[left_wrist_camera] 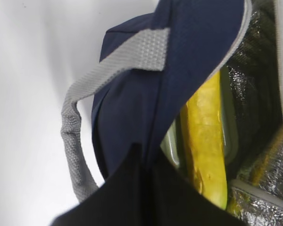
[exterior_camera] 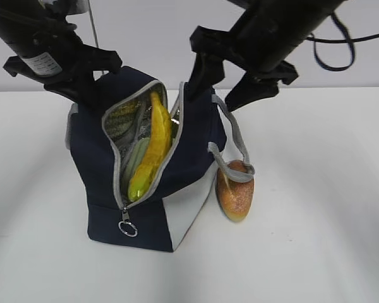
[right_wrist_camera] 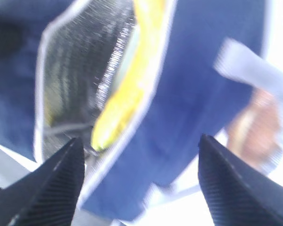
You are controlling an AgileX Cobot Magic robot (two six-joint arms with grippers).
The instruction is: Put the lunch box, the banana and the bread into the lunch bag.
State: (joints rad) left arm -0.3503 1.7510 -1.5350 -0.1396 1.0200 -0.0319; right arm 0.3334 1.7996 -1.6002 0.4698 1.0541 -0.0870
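Note:
The navy lunch bag (exterior_camera: 189, 151) stands unzipped in the middle of the table. The yellow banana (exterior_camera: 153, 148) lies slanted in its opening, on the pale green lunch box (exterior_camera: 136, 158) against the foil lining. The bread (exterior_camera: 235, 189) lies on the table against the bag's right side, under a grey handle (exterior_camera: 237, 142). My left gripper (exterior_camera: 88, 88) is shut on the bag's left flap; in the left wrist view the jaws (left_wrist_camera: 146, 155) pinch the navy fabric (left_wrist_camera: 132, 108) beside the banana (left_wrist_camera: 207, 136) and the box rim (left_wrist_camera: 172, 146). My right gripper (exterior_camera: 215, 95) is open and empty above the bag's right flap (right_wrist_camera: 198, 94); its wrist view (right_wrist_camera: 139, 141) is blurred and shows the banana (right_wrist_camera: 127, 99) and the bread (right_wrist_camera: 254, 122).
The white table (exterior_camera: 322, 240) stretches around the bag. The zipper pull ring (exterior_camera: 127, 227) hangs at the bag's front. A second grey handle (left_wrist_camera: 73, 136) hangs off the bag's left side. A dark cable loop (exterior_camera: 335, 50) hangs from the right arm.

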